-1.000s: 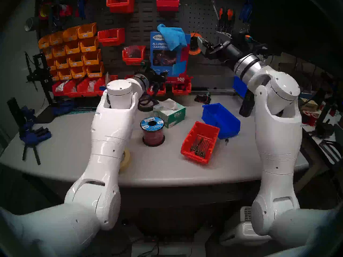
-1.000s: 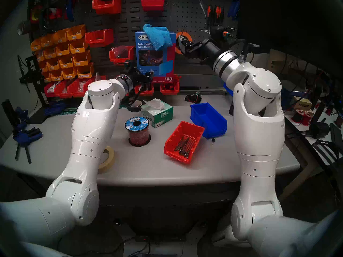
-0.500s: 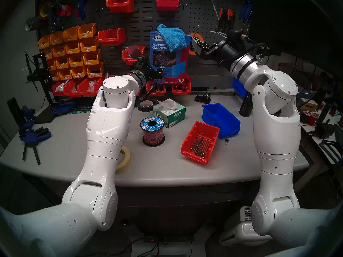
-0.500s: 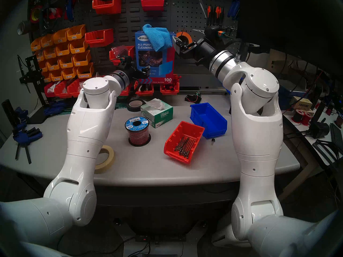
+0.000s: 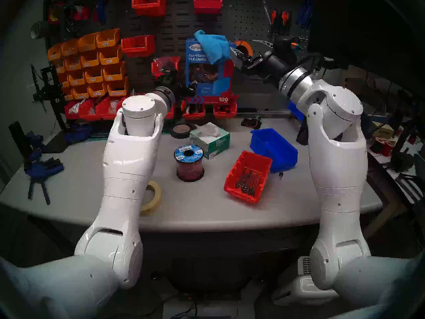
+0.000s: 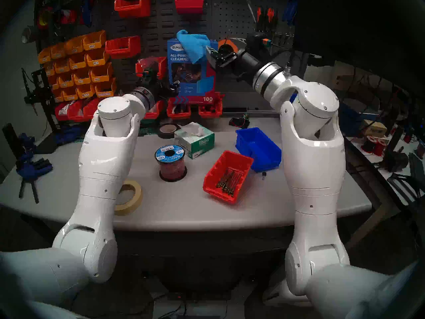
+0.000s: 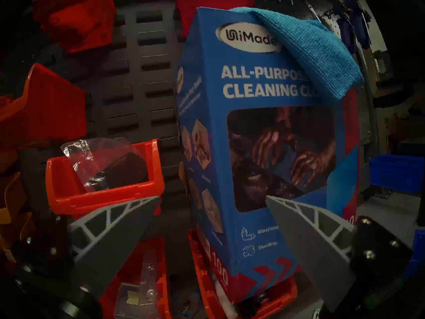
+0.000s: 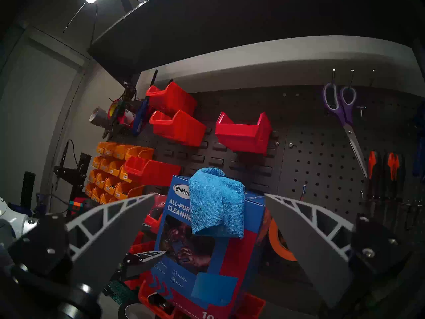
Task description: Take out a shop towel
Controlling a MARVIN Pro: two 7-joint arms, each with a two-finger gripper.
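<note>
The bright-blue shop towel (image 5: 212, 47) hangs out of the top of a tall blue cardboard box (image 5: 208, 83) standing against the pegboard. It drapes over the box's front upper right, and also shows in the right wrist view (image 8: 217, 203) and the left wrist view (image 7: 310, 49). My right gripper (image 5: 234, 56) is open, just right of the towel's hanging edge, and empty; in its own view (image 8: 211, 194) the towel lies between the fingers, farther off. My left gripper (image 5: 192, 88) is open and empty at the box's lower left front; in its view (image 7: 212, 196) the fingers straddle the box's corner.
The box (image 6: 190, 81) stands in red bins (image 5: 220, 109). Orange bins (image 5: 89, 63) hang at the left. An orange tape roll (image 5: 245, 48) hangs behind my right gripper. On the table are a tissue box (image 5: 210, 139), wire spool (image 5: 189, 162), red bin (image 5: 248, 177) and blue bin (image 5: 273, 148).
My right gripper has moved left, close up to the towel's right edge. My left arm has shifted left and its gripper has risen slightly beside the box. Both stay open.
</note>
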